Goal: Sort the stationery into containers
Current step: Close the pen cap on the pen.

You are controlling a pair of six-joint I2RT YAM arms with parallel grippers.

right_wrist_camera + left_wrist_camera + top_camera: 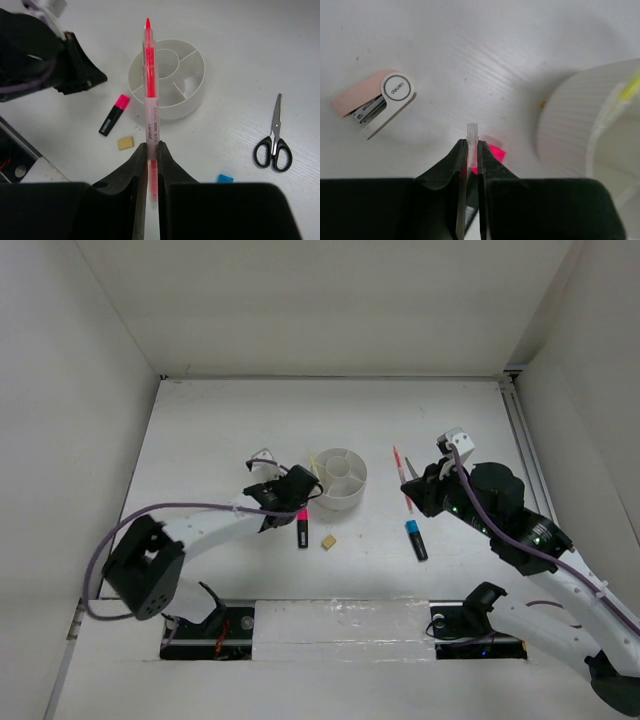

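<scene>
The counter (pixel 470 50) is white, with a faint wood-grain texture and a soft sheen. The desk organizer (pixel 570 125) is matt white plastic with a finely ribbed wall. The stapler (pixel 375 102), at the left of the left wrist view, has a matt pink shell, glossy white plastic and bare metal inside. The left gripper (pixel 470 146) and right gripper (pixel 151 146) are smooth black plastic. The pink pen (pixel 151 100) has a clear plastic barrel, and the thin tube (pixel 472 131) is translucent plastic. The scissors (pixel 273 142) have glossy black handles and grey metal blades.

White table (pixel 250 410), plain white walls (pixel 70 390)

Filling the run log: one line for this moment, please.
left gripper: shut on thin clear piece | right gripper: shut on pink pen | organizer: yellow pen inside | loose: scissors, eraser
</scene>
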